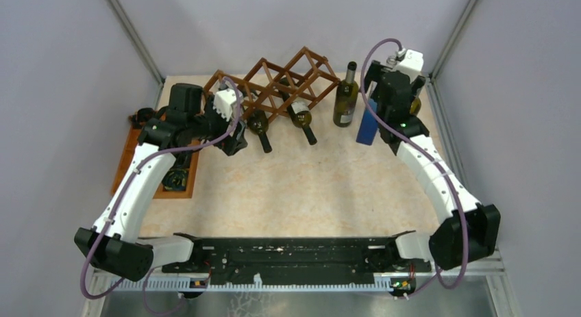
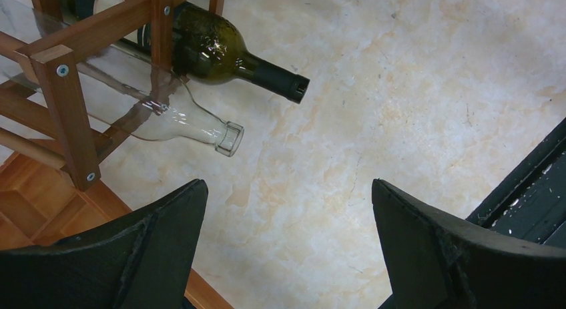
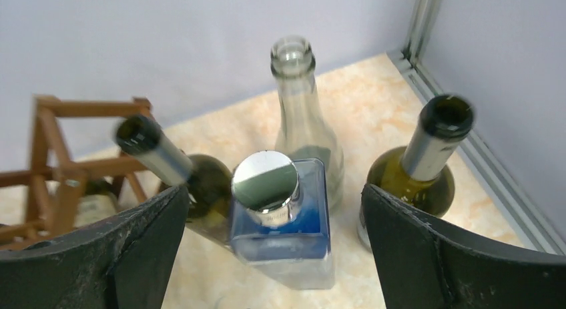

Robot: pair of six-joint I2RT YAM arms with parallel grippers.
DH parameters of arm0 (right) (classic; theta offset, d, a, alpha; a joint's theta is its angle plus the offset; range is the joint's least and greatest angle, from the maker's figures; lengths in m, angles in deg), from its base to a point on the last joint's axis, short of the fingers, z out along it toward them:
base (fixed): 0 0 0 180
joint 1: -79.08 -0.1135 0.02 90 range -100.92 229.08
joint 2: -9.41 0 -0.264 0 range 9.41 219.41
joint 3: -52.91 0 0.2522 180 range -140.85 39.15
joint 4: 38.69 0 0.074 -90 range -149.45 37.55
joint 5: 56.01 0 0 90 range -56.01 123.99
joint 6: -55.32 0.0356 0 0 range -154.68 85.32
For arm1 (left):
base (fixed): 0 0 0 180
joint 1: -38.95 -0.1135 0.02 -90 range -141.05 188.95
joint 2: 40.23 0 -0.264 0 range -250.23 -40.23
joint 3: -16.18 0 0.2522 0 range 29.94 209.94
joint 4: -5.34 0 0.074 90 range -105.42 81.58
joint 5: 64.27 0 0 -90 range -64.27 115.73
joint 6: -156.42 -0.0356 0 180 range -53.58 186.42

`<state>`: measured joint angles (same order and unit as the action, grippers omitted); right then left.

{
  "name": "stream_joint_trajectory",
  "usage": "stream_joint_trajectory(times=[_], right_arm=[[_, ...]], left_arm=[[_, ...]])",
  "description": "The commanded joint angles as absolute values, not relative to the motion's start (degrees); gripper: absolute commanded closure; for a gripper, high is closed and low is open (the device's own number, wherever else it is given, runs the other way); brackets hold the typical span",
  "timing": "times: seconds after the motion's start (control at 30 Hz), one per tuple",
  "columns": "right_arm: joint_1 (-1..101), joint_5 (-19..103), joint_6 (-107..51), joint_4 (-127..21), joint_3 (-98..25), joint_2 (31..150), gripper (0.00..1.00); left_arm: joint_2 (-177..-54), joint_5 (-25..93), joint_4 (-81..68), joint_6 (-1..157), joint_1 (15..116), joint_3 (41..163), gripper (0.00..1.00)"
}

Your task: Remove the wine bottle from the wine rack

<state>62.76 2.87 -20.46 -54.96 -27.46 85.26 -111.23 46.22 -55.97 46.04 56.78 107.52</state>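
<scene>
Top external view: a dark green glass wine bottle (image 1: 302, 122) is lying in the reddish-brown wooden lattice wine rack (image 1: 282, 84), unremoved; left gripper (image 2: 287, 185) and right gripper (image 3: 273, 189) are gaping wide, holding nothing.

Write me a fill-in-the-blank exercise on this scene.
1. The silver-capped bottle between the fingers of the right gripper is ____.
2. The left gripper holds ____.
3. In the wine rack, the black-necked bottle beside the clear bottle is dark ____.
Missing: blue; nothing; green.
</scene>
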Motion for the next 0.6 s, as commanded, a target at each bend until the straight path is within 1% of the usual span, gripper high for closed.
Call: stream_joint_trajectory(times=[0.0, 0.1, 0.23, 0.33, 0.43, 0.5, 0.57], right_arm=[[61.97, 4.58, -16.95, -61.72, -34.8, 79.26, 0.01], [59.18, 7.33, -16.71, -65.8, -38.11, 77.44, 0.02], [52.49, 12.88, -16.17, -73.93, -45.17, 78.92, 0.05], [50.09, 20.65, -14.81, -76.6, -47.66, 81.77, 0.07], [48.02, 26.89, -15.19, -76.95, -47.54, 84.91, 0.07], [47.98, 31.57, -15.34, -77.9, -47.78, 88.2, 0.07], [47.95, 33.7, -15.64, -79.64, -48.74, 92.4, 0.07]], left_arm=[[-110.1, 47.25, -55.58, 47.1, 56.22, 109.96, 0.01], [-110.18, 47.67, -55.41, 47.37, 55.94, 110.22, 0.01], [-110.36, 48.15, -54.22, 47.56, 55.24, 109.46, 0.01], [-110.57, 48.59, -53.52, 47.5, 54.33, 108.83, 0.01], [-110.47, 49.07, -53.46, 47.52, 53.69, 108.77, 0.01], [-110.19, 49.4, -53.3, 47.38, 53.55, 108.5, 0.01], [-109.7, 49.37, -53.24, 47.18, 53.46, 108.17, 0.01]])
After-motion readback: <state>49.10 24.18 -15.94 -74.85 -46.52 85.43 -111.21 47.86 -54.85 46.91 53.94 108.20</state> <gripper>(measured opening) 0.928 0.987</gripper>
